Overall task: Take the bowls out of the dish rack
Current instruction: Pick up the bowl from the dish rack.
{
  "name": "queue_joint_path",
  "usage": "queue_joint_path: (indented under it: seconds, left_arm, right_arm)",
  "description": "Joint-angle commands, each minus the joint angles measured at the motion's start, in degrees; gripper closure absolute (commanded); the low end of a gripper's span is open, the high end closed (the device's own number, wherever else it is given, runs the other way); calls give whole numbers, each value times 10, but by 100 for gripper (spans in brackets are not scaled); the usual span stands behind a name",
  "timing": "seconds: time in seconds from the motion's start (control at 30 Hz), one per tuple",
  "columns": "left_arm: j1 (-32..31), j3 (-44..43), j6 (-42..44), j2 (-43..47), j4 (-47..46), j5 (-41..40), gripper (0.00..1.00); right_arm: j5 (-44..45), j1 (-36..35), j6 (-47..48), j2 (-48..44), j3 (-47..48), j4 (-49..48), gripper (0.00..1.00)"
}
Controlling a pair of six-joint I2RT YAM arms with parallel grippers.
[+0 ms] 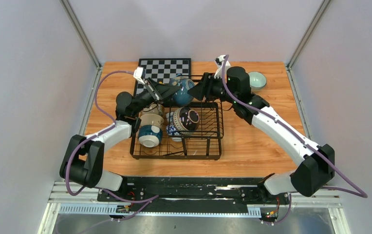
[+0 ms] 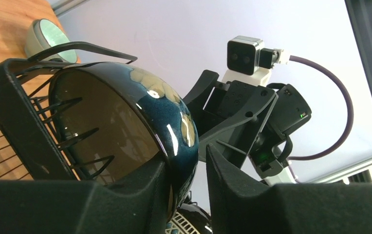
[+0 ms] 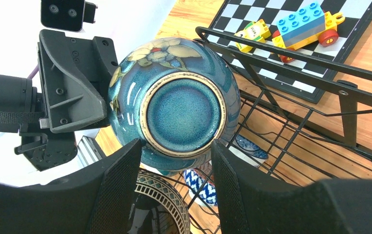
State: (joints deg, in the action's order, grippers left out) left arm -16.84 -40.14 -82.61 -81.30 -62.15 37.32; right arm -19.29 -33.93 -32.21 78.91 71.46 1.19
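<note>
We see plain pale grey walls [image 1: 28,73] on three sides and metal posts [image 1: 83,34] at the far corners. The surface is a wood-grain table [image 1: 257,146]. The rack [image 1: 174,157] sits mid-table, with a metal rail [image 1: 174,209] in front of it.

Rack's left half: banded bowl [image 1: 150,135] on its side, white underside showing. Beige bowl [image 1: 151,118] just behind it, touching. Rack centre: dark bowl [image 1: 186,119] tilted, blue-and-white bowl [image 1: 172,130] against it.

Rack's back rim: teal bowl [image 3: 181,105] on edge above the grid floor, mouth to the left, foot to the right. Left gripper [image 2: 186,158] straddles its rim, one finger inside and one outside, jaws narrow. A sliver of gap shows at the outer finger, so we can't tell if it's clamped. Right gripper [image 3: 174,142] holds the bowl at medium width, fingers pressed on both sides near the foot.

Behind rack: chessboard [image 1: 167,68] with toy blocks [image 3: 306,22] on it. Right of the rack's far corner: mint bowl [image 1: 257,79] upright on the wood, well apart.
</note>
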Motion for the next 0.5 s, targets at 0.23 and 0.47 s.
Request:
queue_joint_path:
  seconds: [0.23, 0.47]
  left_arm:
    - [-26, -47, -7, 0, -77, 16, 76]
    - [-29, -53, -9, -4, -78, 12, 89]
  right_arm:
    - [-10, 3, -6, 1, -25, -31, 43]
    - [-13, 7, -6, -7, -29, -31, 43]
